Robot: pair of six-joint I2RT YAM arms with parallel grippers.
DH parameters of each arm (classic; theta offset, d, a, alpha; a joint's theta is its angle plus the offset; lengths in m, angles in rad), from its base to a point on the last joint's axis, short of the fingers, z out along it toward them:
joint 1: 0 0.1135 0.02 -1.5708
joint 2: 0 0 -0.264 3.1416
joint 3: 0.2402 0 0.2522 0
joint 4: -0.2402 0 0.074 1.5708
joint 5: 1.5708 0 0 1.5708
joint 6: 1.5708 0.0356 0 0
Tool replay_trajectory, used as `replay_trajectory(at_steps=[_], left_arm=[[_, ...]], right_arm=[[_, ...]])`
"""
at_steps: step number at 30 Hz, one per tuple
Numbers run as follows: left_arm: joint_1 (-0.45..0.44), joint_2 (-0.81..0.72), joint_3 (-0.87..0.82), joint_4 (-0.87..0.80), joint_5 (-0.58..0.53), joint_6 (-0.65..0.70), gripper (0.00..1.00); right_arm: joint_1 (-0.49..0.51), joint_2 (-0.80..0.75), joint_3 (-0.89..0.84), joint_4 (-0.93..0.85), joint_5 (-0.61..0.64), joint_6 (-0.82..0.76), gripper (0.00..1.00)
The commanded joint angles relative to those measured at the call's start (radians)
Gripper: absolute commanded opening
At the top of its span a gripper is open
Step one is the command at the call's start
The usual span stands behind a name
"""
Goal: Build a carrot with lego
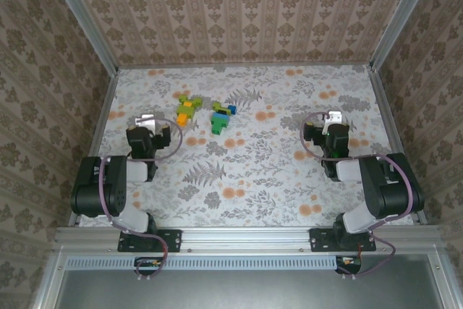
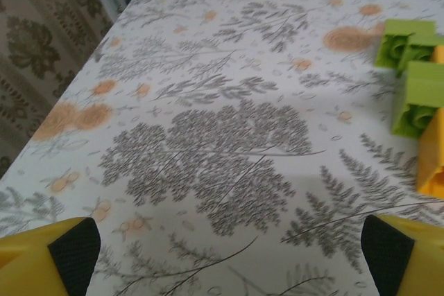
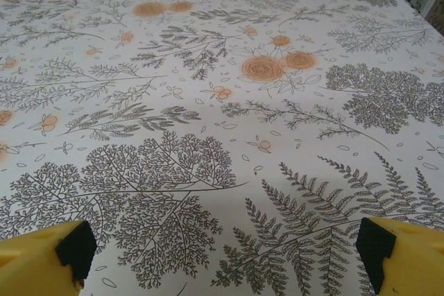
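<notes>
The small plastic studded lego bricks (image 1: 186,110) are seen in the upper middle of the top view. They are laid on the flower-and-fern patterned table (image 1: 246,179) in two loose clusters set just beside each other. Light green and orange pieces make up the left cluster, and light green, dark green and blue pieces make up the right cluster (image 1: 221,119).

In the left wrist view, two light green bricks (image 2: 416,95) are found at the right edge of the frame, with an orange brick (image 2: 433,164) touching them from below.

The left gripper (image 1: 148,122) is placed at the left middle of the top view, near the bricks and to their lower left. Its arm is folded back toward the lower left corner. Its yellow fingers (image 2: 73,254) are spread wide over bare table, with nothing between them.

The right gripper (image 1: 333,119) is placed at the right middle, well apart from the bricks, on an arm folded likewise toward the lower right. Its fingers (image 3: 69,251) are also held wide apart over bare table.
</notes>
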Motion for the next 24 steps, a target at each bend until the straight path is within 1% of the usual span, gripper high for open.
replay_trajectory(at_steps=[1,5,9,24], left_arm=[[-0.007,-0.012,0.007,0.025,0.078,0.025,1.00],[-0.016,-0.012,0.002,0.039,0.058,0.032,1.00],[0.006,-0.012,0.026,-0.007,0.099,0.015,1.00],[0.008,-0.010,0.028,-0.009,0.101,0.014,1.00]], right_arm=[[-0.003,-0.001,0.012,0.041,-0.021,-0.009,1.00],[-0.005,0.001,0.015,0.035,-0.028,-0.007,1.00],[-0.005,0.001,0.016,0.034,-0.028,-0.007,1.00],[-0.007,0.000,0.016,0.034,-0.031,-0.007,1.00]])
